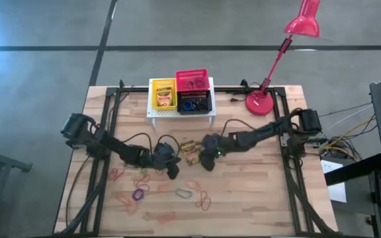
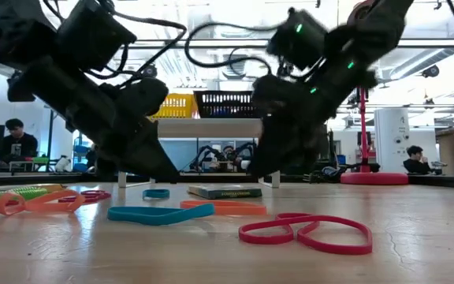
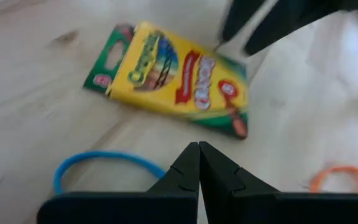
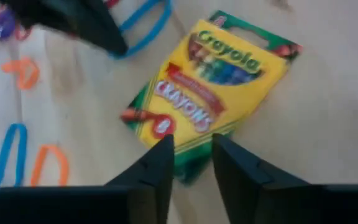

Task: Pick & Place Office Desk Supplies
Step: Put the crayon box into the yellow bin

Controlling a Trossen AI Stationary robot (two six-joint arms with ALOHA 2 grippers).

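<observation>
Right hand (image 4: 188,155) part open right over the crayon box (image 4: 213,87), lying flat mid-counter, nothing gripped yet.

High view: left hand (image 1: 172,170) just beside the box, other boxes already in the yellow basket (image 1: 163,95) on the stand. Low view: box flat on the counter (image 2: 416,237) between both arms, loops scattered in front. Left wrist: fingers pinched together, empty. Right wrist: probably best to straddle the box's short sides squarely before squeezing, or could skid.
</observation>
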